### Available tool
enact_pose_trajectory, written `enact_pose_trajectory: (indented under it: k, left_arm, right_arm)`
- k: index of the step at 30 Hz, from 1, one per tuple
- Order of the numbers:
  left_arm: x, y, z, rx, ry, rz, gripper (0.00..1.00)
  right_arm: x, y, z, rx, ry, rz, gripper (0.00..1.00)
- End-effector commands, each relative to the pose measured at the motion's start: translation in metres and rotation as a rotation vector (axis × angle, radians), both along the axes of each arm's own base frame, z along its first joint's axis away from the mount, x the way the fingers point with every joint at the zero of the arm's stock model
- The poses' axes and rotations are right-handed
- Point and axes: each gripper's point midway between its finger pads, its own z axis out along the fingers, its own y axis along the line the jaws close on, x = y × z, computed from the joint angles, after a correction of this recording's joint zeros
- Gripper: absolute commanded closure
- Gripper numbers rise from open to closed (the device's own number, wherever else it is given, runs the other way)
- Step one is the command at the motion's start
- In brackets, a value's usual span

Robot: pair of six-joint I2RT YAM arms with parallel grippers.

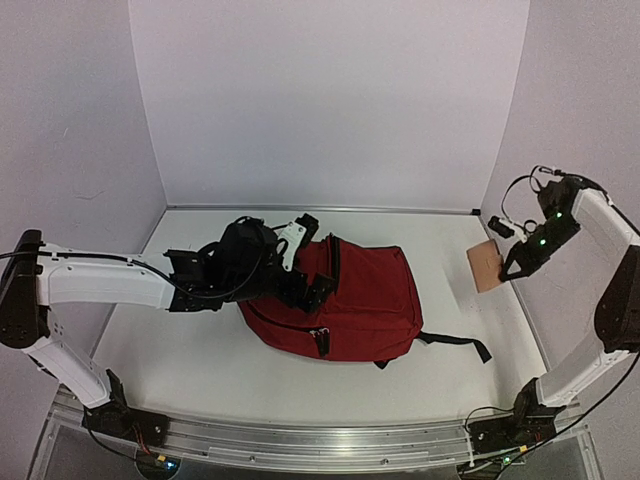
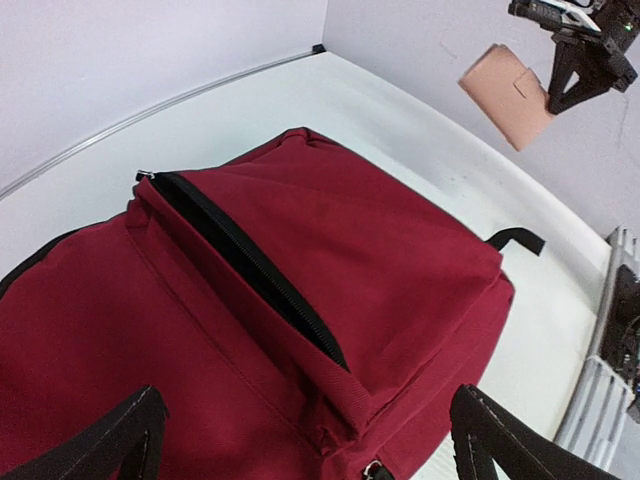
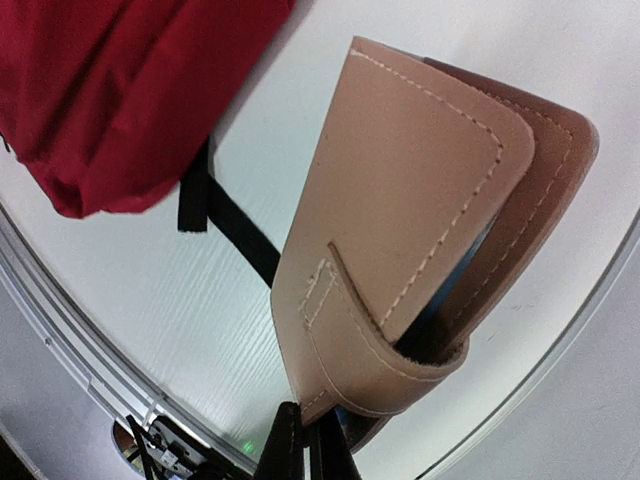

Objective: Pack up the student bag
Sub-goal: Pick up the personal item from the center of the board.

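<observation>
The student bag point(image 1: 360, 300), dark red with black zips, lies flat on the white table. Its top zip point(image 2: 250, 265) stands partly open and shows a dark lining. My left gripper point(image 1: 305, 265) hovers open over the bag's left end, its fingers point(image 2: 130, 425) wide apart on either side of the zip's end and holding nothing. At the far right my right gripper point(image 1: 515, 268) is shut on the lower edge of a tan leather case point(image 1: 486, 266), held in the air clear of the table. The case point(image 3: 400, 220) has a stitched flap and strap, with a darker brown back cover.
A black strap point(image 1: 455, 342) trails from the bag toward the right front. White walls close the table at the back and both sides. The aluminium rail point(image 1: 320, 440) with the arm bases runs along the near edge.
</observation>
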Motion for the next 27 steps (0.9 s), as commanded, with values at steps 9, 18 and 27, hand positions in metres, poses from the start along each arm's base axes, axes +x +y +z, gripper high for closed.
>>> enact_pose_trajectory:
  k: [9,18,27]
  left_arm:
    - [0.005,-0.007,0.077,-0.301,0.198,-0.335,0.00]
    - [-0.029,-0.027,0.073,-0.301,0.363,-0.581,0.02]
    - [-0.039,-0.034,0.071,-0.308,0.398,-0.662,0.05]
  right_arm:
    - [-0.032,0.111,0.109,0.152,-0.169,0.319,1.00]
    - [-0.074,0.183,0.099,0.136,-0.147,0.662,1.00]
    - [-0.105,0.222,0.090,0.100,-0.143,0.862,1.00]
